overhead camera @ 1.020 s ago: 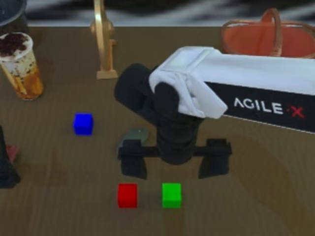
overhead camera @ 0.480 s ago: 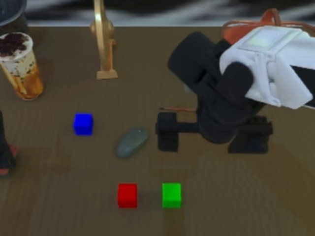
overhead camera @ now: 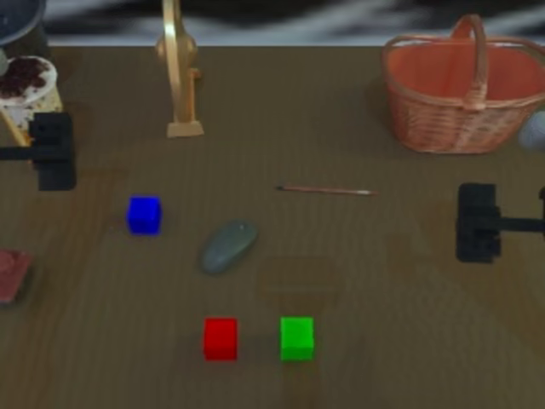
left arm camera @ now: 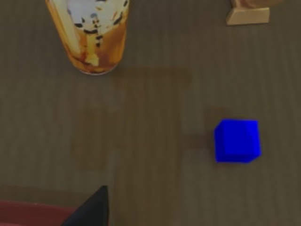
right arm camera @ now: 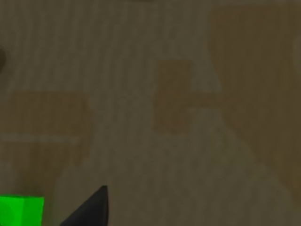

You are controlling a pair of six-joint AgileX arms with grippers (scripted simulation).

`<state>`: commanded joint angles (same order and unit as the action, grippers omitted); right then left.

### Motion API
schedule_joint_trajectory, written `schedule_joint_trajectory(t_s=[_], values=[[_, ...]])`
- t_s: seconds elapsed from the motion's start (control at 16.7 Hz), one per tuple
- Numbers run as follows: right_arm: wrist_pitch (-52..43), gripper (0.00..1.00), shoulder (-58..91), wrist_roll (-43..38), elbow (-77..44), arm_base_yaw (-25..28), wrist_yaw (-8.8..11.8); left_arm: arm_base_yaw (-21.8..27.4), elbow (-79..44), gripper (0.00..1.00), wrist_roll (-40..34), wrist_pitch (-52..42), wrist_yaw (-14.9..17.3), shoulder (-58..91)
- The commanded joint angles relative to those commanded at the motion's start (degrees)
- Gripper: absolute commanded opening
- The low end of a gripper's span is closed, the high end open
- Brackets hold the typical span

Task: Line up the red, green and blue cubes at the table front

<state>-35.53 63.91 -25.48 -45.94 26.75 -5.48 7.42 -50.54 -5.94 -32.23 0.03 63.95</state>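
Overhead view of a dark olive-brown table (overhead camera: 409, 341). Near the bottom centre, the red cube (overhead camera: 220, 338) and the green cube (overhead camera: 297, 337) sit side by side in a row, close but apart. The blue cube (overhead camera: 144, 215) lies well apart from them, in the middle left of the frame. A grey oval stone (overhead camera: 228, 246) rests between the blue cube and the pair.

The left gripper (overhead camera: 53, 152) is at the far left edge, above and to the left of the blue cube, near it but not touching. Only one dark block of it shows, so whether its fingers are spread or pressed together cannot be told. The left wrist view shows the blue cube alone on the table, nothing gripping it.

The right gripper (overhead camera: 477, 222) is at the far right edge, mid-height, well apart from the green cube; its finger spacing cannot be told either. The right wrist view catches only a corner of the green cube.

Half a second ago the right arm filled the upper right of the frame, its gripper near the centre; it has since pulled back to the right edge. The left gripper has come in at the left edge. All three cubes lie where they were.

Also present: a woven basket (overhead camera: 460, 85) upper right, a thin pencil (overhead camera: 326, 190) in the centre, a golden stand (overhead camera: 180, 68) top centre-left, a drink cup (overhead camera: 27, 85) upper left, and a reddish slab (overhead camera: 13, 274) at the left edge.
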Motion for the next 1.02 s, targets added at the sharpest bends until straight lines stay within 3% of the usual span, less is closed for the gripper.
schedule_joint_trajectory(t_s=[0.6, 1.02], values=[[27.0, 1.0, -50.7, 20.5, 37.8, -21.0, 3.4, 5.9, -39.5, 1.0, -4.7, -25.8, -0.1, 51.1], [35.5, 1.0, -63.9, 25.5, 45.9, -26.2, 5.5, 7.3, -50.0, 1.0, -5.9, -31.4, 0.2, 62.9]])
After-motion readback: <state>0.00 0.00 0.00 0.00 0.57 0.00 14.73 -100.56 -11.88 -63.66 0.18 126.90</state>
